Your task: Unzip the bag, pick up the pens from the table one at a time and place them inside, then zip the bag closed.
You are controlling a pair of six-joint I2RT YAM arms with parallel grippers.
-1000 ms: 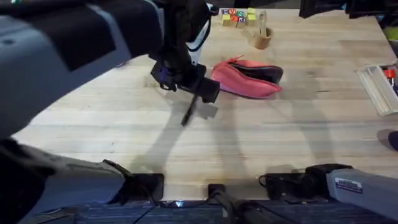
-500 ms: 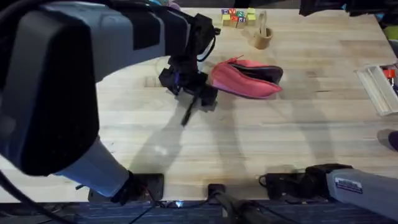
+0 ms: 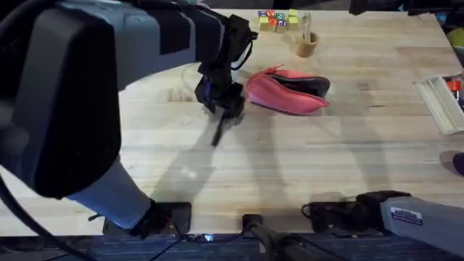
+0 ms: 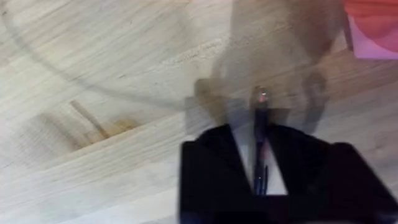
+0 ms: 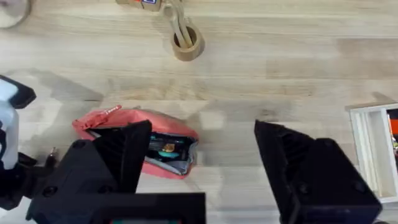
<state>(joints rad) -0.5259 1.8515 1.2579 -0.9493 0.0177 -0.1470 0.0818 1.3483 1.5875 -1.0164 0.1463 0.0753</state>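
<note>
The pen (image 3: pixel 218 133), slim and black, lies on the table (image 3: pixel 326 159) at about 10 o'clock from centre in your overhead view, between your left gripper (image 4: pixel 260 163)'s fingers. Just beside it, toward 3 o'clock, lies the bag (image 3: pixel 287 90), salmon pink, unzipped and gaping. At the top right, your right gripper (image 5: pixel 198 163) waits with fingers spread wide, grasping nothing.

The pen's (image 4: pixel 259 155) lower half was hidden between the left gripper's (image 4: pixel 260 180) blurred fingers; the bag (image 4: pixel 372 28) was cut off upper right.
</note>
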